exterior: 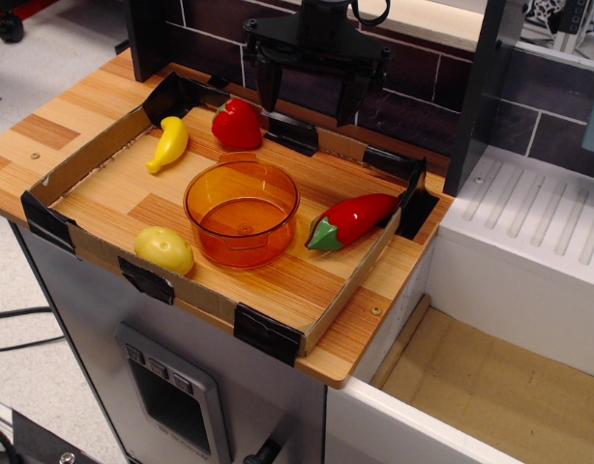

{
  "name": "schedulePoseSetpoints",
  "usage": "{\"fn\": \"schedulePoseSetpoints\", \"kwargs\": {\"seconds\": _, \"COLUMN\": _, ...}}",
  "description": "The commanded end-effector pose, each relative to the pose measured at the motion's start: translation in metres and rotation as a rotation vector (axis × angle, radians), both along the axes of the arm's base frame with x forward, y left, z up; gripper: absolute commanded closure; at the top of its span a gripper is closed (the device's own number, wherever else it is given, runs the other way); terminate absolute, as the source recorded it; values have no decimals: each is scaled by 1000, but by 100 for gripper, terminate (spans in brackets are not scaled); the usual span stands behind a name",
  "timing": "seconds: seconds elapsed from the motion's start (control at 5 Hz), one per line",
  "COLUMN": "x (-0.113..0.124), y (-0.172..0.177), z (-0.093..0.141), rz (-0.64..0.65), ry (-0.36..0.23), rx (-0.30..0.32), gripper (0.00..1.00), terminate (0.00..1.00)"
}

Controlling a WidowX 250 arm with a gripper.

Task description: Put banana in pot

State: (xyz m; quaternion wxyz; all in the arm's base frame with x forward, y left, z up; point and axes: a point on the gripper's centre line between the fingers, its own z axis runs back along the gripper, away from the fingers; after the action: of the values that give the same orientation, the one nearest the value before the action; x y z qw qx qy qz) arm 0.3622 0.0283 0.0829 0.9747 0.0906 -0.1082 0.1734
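Four toys lie around the pot (pixel 241 213) inside a low cardboard tray (pixel 210 295) on the wooden tabletop (pixel 45 135); the banana (pixel 168 143) rests flat near the tray's far-left wall, up and to the left of the pot and well apart from it. The tool (pixel 311 97) hangs above the tray's far edge with its two dark fingers spread and nothing between them — open and empty, off to the right of the banana. The step in hand, as I judge it, is the reach for the banana; it would go best with the tool brought left past the red strawberry-like toy (pixel 237 123), the fingers turned across the banana's narrow width and lowered over its thicker middle, clear of the cardboard wall beside it; the smooth curved plastic may slip if pinched near a tapered end. The pale-yellow lemon-like toy (pixel 164 249) by the near wall is the wrong target; the red pepper (pixel 353 220) lies right of the pot. The arm above the tool is cut off by the top edge, and the fingertips' height over the tray is hard to judge.
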Motion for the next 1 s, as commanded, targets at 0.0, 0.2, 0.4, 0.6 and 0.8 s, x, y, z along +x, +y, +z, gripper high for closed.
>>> {"fn": "schedulePoseSetpoints", "kwargs": {"seconds": 0.0, "x": 0, "y": 0, "z": 0, "rz": 0, "ry": 0, "rx": 0, "gripper": 0, "terminate": 0}}
{"fn": "schedulePoseSetpoints", "kwargs": {"seconds": 0.2, "x": -8, "y": 22, "z": 16, "rz": -28, "ry": -23, "rx": -65, "gripper": 0, "terminate": 0}}
{"fn": "schedulePoseSetpoints", "kwargs": {"seconds": 0.4, "x": -11, "y": 44, "z": 24, "rz": -36, "ry": -11, "rx": -107, "gripper": 0, "terminate": 0}}
{"fn": "schedulePoseSetpoints", "kwargs": {"seconds": 0.6, "x": -14, "y": 70, "z": 24, "rz": -59, "ry": 21, "rx": -115, "gripper": 0, "terminate": 0}}
{"fn": "schedulePoseSetpoints", "kwargs": {"seconds": 0.8, "x": -17, "y": 93, "z": 17, "rz": -53, "ry": 52, "rx": -104, "gripper": 0, "terminate": 0}}
